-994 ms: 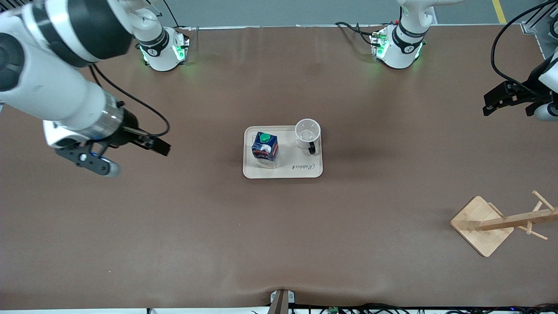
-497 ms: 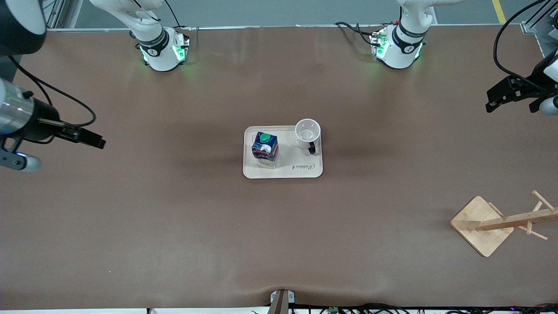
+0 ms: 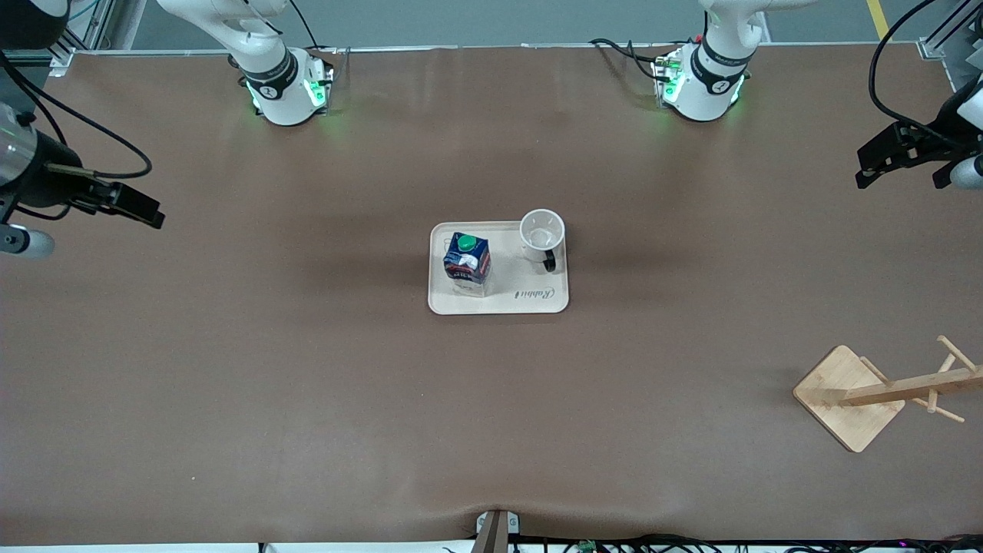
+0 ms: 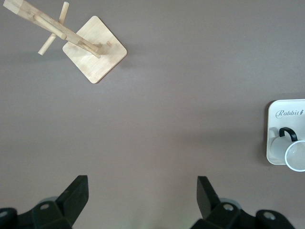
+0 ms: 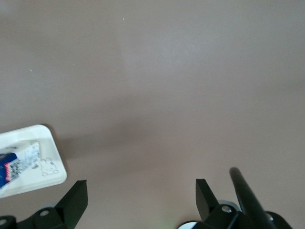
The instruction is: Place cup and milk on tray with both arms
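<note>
The cream tray (image 3: 530,303) lies in the middle of the table. On it stand the dark-blue milk (image 3: 466,263) with its green cap and, beside it toward the left arm's end, the white cup (image 3: 542,230) with its black handle. My left gripper (image 3: 866,169) hangs open and empty over bare table at the left arm's end; its wrist view shows its jaws wide (image 4: 141,183), the tray's corner (image 4: 286,112) and the cup (image 4: 295,152). My right gripper (image 3: 146,211) is open and empty (image 5: 140,186) over the right arm's end, with tray (image 5: 43,176) and milk (image 5: 12,169) in its view.
A wooden mug rack (image 3: 852,395) stands at the left arm's end, nearer the front camera than the tray; the left wrist view shows this rack (image 4: 90,55) too. The two green-lit bases (image 3: 284,88) (image 3: 703,84) sit along the table's back edge.
The right arm has swung away from the tray toward its own end of the table. The left gripper has barely moved. Tray, cup and milk have not moved.
</note>
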Controlling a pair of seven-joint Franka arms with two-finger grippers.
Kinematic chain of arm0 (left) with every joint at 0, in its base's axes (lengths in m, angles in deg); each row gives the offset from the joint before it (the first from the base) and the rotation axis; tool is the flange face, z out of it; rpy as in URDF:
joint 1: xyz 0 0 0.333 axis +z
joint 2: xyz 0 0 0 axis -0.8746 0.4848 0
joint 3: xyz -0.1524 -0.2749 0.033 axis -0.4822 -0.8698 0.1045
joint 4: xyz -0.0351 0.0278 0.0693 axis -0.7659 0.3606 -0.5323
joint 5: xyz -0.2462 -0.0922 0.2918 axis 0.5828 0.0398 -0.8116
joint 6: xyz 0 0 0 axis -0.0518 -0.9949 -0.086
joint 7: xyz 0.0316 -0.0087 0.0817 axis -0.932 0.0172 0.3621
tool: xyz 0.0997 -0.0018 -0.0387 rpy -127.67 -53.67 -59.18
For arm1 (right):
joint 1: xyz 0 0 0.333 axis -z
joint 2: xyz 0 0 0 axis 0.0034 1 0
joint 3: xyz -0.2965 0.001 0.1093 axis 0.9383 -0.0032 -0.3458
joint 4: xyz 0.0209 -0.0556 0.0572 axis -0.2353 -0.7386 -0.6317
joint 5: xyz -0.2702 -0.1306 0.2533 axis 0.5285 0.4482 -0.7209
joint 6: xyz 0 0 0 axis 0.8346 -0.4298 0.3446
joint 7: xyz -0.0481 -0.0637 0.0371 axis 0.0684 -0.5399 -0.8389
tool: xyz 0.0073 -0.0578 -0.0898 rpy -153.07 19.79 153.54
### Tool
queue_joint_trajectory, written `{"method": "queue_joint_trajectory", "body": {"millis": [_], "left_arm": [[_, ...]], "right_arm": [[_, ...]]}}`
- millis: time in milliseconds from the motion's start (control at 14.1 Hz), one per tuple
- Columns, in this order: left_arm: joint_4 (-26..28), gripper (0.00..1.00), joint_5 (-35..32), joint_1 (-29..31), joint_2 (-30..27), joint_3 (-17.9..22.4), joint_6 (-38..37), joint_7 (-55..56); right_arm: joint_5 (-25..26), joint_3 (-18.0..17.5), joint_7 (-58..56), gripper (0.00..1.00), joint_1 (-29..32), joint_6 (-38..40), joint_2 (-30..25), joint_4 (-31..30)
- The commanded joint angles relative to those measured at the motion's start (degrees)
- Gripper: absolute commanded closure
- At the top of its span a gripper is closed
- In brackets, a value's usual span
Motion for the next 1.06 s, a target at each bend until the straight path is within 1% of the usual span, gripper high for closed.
{"method": "queue_joint_trajectory", "body": {"millis": [0, 284, 568, 994], "left_arm": [[2.4, 0.0, 1.4, 0.2, -2.5, -0.2, 0.5, 0.1], [2.2, 0.0, 2.3, 0.2, -2.4, -0.2, 0.5, 0.1], [0.9, 0.0, 2.3, -0.1, -1.7, -0.3, 0.4, -0.8], [-0.4, 0.0, 2.3, -0.1, -0.9, -0.2, 0.2, -0.1]], "right_arm": [[0.8, 1.9, -3.7, 0.0, -1.2, -1.5, -4.8, -5.4], [0.8, 2.0, -5.5, 0.0, -0.5, -6.7, -11.1, -14.1], [0.8, 2.0, -13.2, 0.0, 1.7, -6.6, -11.4, -14.6], [0.8, 1.9, -13.8, 0.0, 2.3, -6.5, -11.3, -14.6]]}}
